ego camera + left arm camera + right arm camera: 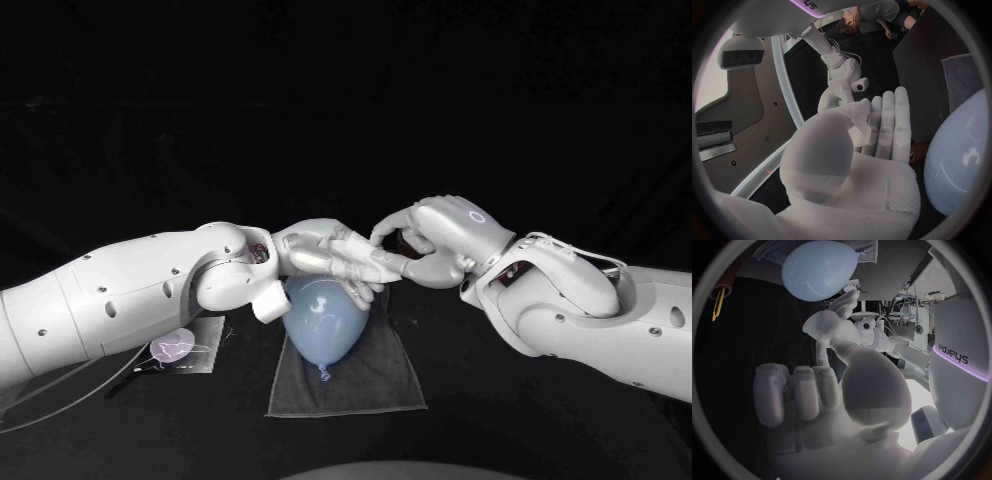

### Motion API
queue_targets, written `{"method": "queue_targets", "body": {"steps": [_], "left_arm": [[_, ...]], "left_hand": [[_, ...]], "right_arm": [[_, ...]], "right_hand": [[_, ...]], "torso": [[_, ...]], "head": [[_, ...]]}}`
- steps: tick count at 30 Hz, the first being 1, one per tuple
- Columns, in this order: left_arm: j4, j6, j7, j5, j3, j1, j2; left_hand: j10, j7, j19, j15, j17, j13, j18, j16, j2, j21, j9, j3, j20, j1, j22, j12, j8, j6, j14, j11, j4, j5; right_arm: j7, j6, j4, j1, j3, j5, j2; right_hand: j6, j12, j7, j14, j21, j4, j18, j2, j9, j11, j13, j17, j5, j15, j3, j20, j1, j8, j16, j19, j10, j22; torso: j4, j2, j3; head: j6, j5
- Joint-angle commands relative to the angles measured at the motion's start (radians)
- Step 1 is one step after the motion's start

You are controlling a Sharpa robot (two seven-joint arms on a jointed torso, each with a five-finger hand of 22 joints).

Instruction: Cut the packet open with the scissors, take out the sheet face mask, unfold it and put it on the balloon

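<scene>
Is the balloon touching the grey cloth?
Touching. The head view shows the balloon lying on the cloth, its knotted end resting on the fabric.

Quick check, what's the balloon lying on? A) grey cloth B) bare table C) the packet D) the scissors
A: the balloon lies on the grey cloth, which shows on both sides of it and past its knot.

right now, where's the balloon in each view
head view: balloon low centre, lying on the grey cloth.
left wrist view: balloon at the circle's rim, past the left hand's fingers.
right wrist view: balloon far beyond the right hand's fingers.
shared landmark: the grey cloth under the balloon, in every view.
</scene>
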Motion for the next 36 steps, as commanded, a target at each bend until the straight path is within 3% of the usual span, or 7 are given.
{"method": "queue_targets", "body": {"steps": [1,9,18,36], "left_arm": [[0.002,0.004,0.013,0.001,0.002,0.001,0.001],[0.001,0.004,0.013,0.001,0.002,0.001,0.001],[0.001,0.005,0.012,0.001,0.002,0.001,0.001],[0.001,0.003,0.009,0.001,0.001,0.001,0.000]], "left_hand": [[-0.005,0.006,0.007,0.000,0.001,-0.001,0.021,-0.003,0.000,0.004,0.100,-0.003,-0.002,0.007,0.001,-0.004,0.007,0.004,0.003,0.002,-0.002,0.003],[-0.005,0.006,0.007,0.000,0.001,-0.001,0.021,-0.003,0.000,0.004,0.100,-0.003,-0.002,0.007,0.001,-0.004,0.007,0.004,0.003,0.002,-0.002,0.003],[-0.005,0.006,0.007,0.000,0.001,-0.001,0.021,-0.003,0.000,0.004,0.100,-0.003,-0.002,0.007,0.001,-0.004,0.007,0.004,0.003,0.002,-0.002,0.003],[-0.006,0.007,0.007,0.000,0.004,-0.001,0.020,-0.007,0.000,0.005,0.103,-0.003,-0.002,0.008,0.001,-0.004,0.004,0.005,0.005,0.002,-0.003,0.003]], "right_arm": [[-0.010,0.014,0.001,-0.002,0.000,-0.013,0.001],[-0.017,0.003,0.002,-0.004,0.000,-0.030,0.000],[-0.030,-0.016,0.001,-0.007,0.000,-0.056,0.002],[0.004,-0.183,0.009,-0.010,0.000,-0.058,-0.003]], "right_hand": [[0.005,0.007,0.002,0.106,-0.003,0.002,-0.002,-0.007,-0.001,-0.005,0.263,0.263,-0.004,-0.003,-0.003,-0.007,-0.002,-0.004,0.003,0.060,0.104,0.167],[0.027,0.007,-0.009,0.106,-0.001,-0.007,-0.003,0.006,0.001,-0.014,0.263,0.263,-0.004,-0.010,0.004,-0.011,0.031,0.004,0.003,0.061,0.104,0.170],[0.057,0.007,-0.028,0.106,0.001,-0.038,-0.003,0.045,0.011,-0.031,0.263,0.263,-0.004,-0.025,0.033,-0.023,0.090,0.026,0.003,0.063,0.104,0.173],[0.074,0.007,-0.043,0.106,0.009,-0.073,-0.006,0.065,0.048,-0.045,0.263,0.263,-0.004,-0.038,0.071,-0.038,0.122,0.078,0.003,0.068,0.104,0.183]], "torso": [[-0.0006,0.000,0.0006],[-0.0003,0.000,0.0008],[-0.0004,0.001,0.0006],[-0.0003,0.000,0.0008]], "head": [[0.000,0.000],[0.000,-0.002],[-0.001,-0.004],[0.001,-0.005]]}}
